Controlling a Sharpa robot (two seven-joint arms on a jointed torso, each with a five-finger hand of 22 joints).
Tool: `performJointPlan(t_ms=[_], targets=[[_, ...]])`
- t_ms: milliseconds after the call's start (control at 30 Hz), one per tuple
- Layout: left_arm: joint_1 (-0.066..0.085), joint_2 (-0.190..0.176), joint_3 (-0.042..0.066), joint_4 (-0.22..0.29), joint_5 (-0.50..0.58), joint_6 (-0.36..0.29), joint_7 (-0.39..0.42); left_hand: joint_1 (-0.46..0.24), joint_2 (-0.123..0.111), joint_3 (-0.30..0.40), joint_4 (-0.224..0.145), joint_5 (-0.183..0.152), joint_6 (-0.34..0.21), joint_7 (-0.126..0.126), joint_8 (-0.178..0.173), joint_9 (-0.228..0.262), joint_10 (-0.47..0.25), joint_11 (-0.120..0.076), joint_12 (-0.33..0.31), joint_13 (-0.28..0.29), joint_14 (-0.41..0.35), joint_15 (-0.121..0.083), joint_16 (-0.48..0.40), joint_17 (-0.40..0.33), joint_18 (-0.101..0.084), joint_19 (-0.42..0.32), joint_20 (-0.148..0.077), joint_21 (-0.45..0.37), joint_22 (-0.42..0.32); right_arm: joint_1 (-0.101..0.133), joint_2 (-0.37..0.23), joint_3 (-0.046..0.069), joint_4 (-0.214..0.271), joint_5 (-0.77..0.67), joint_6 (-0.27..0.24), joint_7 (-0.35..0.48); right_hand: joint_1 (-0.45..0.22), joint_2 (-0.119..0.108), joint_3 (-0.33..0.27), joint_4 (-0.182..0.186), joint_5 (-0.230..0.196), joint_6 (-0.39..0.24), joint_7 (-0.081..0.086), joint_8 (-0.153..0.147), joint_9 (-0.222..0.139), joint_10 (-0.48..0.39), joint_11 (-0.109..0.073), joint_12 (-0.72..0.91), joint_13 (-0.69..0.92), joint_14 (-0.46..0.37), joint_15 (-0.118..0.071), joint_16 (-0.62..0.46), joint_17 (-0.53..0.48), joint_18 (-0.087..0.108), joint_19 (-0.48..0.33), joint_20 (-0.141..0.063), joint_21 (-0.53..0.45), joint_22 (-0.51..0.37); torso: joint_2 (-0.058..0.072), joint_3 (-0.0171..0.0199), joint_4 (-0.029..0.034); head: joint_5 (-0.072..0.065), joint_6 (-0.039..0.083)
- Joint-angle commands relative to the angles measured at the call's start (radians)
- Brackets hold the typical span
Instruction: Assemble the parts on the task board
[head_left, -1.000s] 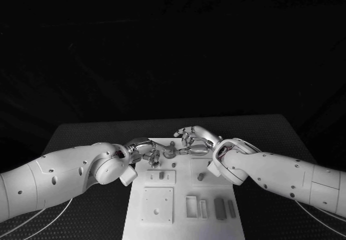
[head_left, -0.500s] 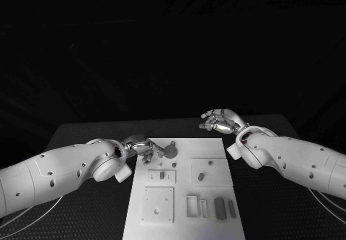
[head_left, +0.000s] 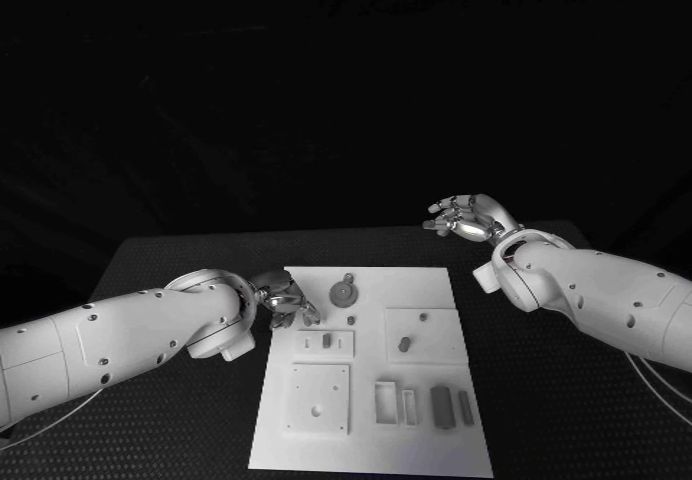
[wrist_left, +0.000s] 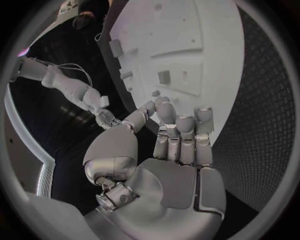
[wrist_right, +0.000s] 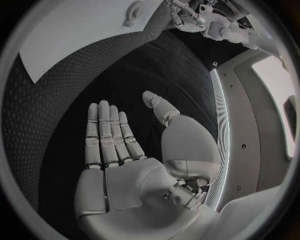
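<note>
the task board (head_left: 372, 400) lies flat in the middle of the black surface (head_left: 173, 270), with small grey parts on it: a round disc-shaped part (head_left: 343, 293) near its far edge and upright rectangular pieces (head_left: 441, 407) near its near right corner. the left hand (head_left: 286, 300) hovers over the board's far left edge, fingers curled in a nearly closed pinch. the right hand (head_left: 464, 217) hovers well apart past the board's far right corner, fingers extended, empty.
</note>
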Motion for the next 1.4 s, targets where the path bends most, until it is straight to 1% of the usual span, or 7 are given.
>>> performJointPlan(t_ms=[33,167,333,733,1000,1067,1400], targets=[[0.0,-0.008,-0.008,0.018,-0.121,-0.052,-0.089,0.005,-0.001,0.034,0.016,0.006,0.03,-0.017,0.031,0.02,0.083,-0.076,-0.005,-0.002,0.105,-0.093,-0.001,0.002,0.01,0.009,-0.122,0.004,0.009,0.003,0.004,0.001,-0.016,0.008,0.039,0.019,-0.001,0.0,0.001,-0.002,0.012,0.025,0.015,0.016,-0.007,0.089,-0.005,-0.143,-0.108,0.057,-0.006,-0.081,-0.058,0.005,0.008,0.006,-0.021,0.001,0.0,-0.0018,0.0018,0.002,-0.009],[0.0,-0.021,-0.022,0.039,-0.166,-0.076,-0.102,-0.001,0.0,0.036,0.016,0.004,0.036,-0.019,0.032,0.021,0.09,-0.078,-0.007,-0.003,0.111,-0.095,-0.002,0.003,0.012,0.012,-0.121,0.004,0.008,0.005,0.007,0.001,-0.031,0.005,0.051,0.016,0.003,0.006,-0.004,-0.003,0.011,0.052,0.014,0.029,-0.021,0.193,-0.01,-0.306,-0.199,0.102,-0.001,-0.185,-0.1,0.008,0.013,0.013,-0.069,-0.011,0.0,-0.0024,0.0011,0.005,-0.014],[0.0,-0.037,-0.028,0.064,-0.186,-0.091,-0.113,-0.007,-0.013,0.046,0.015,0.049,0.054,-0.024,0.036,0.022,0.098,-0.083,-0.01,-0.003,0.119,-0.098,-0.004,0.006,0.016,0.02,-0.121,0.006,0.007,0.007,0.009,0.001,-0.037,0.001,0.054,0.014,0.005,0.01,-0.007,-0.002,0.008,0.064,0.01,0.032,-0.033,0.239,-0.016,-0.371,-0.206,0.152,-0.016,-0.204,-0.095,0.023,0.055,0.016,-0.091,-0.026,0.001,-0.0042,0.0012,0.007,-0.018],[-0.001,-0.042,-0.036,0.095,-0.201,-0.104,-0.116,-0.011,-0.023,0.056,0.014,0.091,0.072,-0.031,0.04,0.023,0.101,-0.089,-0.008,0.001,0.127,-0.103,-0.004,0.011,0.021,0.028,-0.12,0.01,0.008,0.007,0.009,0.001,-0.033,-0.014,0.071,0.005,0.011,0.007,-0.01,-0.002,0.009,0.065,0.017,0.031,-0.043,0.259,-0.007,-0.411,-0.205,0.154,-0.01,-0.23,-0.093,0.025,0.057,0.021,-0.114,-0.032,0.001,-0.0059,0.0008,0.004,-0.026],[-0.003,-0.035,-0.049,0.101,-0.228,-0.1,-0.12,-0.011,-0.023,0.057,0.014,0.092,0.072,-0.031,0.039,0.023,0.101,-0.089,-0.008,0.001,0.127,-0.103,-0.004,0.011,0.021,0.028,-0.12,0.01,0.008,0.007,0.01,0.001,-0.03,-0.029,0.086,-0.001,0.012,0.007,-0.01,-0.002,0.009,0.066,0.017,0.031,-0.043,0.26,-0.007,-0.413,-0.205,0.154,-0.01,-0.231,-0.093,0.025,0.057,0.021,-0.116,-0.032,0.001,-0.0038,0.0006,0.004,-0.031],[-0.003,-0.033,-0.05,0.1,-0.231,-0.099,-0.12,-0.011,-0.024,0.058,0.014,0.093,0.072,-0.031,0.039,0.023,0.101,-0.089,-0.009,0.001,0.127,-0.103,-0.004,0.011,0.021,0.028,-0.12,0.01,0.008,0.007,0.011,0.001,-0.027,-0.032,0.087,-0.001,0.016,0.002,-0.014,-0.006,0.015,0.083,0.018,0.04,-0.043,0.265,-0.005,-0.421,-0.205,0.133,0.003,-0.248,-0.096,0.017,0.034,0.023,-0.132,-0.034,0.001,-0.0032,0.001,0.003,-0.034],[-0.013,-0.025,-0.053,0.1,-0.245,-0.093,-0.12,-0.011,-0.026,0.06,0.014,0.094,0.072,-0.031,0.038,0.022,0.1,-0.089,-0.009,0.001,0.127,-0.103,-0.006,0.011,0.021,0.028,-0.12,0.01,0.008,0.007,0.012,0.001,-0.02,-0.032,0.085,-0.001,0.02,0.002,-0.021,-0.005,0.016,0.085,0.017,0.038,-0.049,0.269,-0.003,-0.441,-0.205,0.123,0.01,-0.261,-0.093,0.014,0.023,0.025,-0.145,-0.031,0.001,-0.003,-0.0002,0.004,-0.039]])
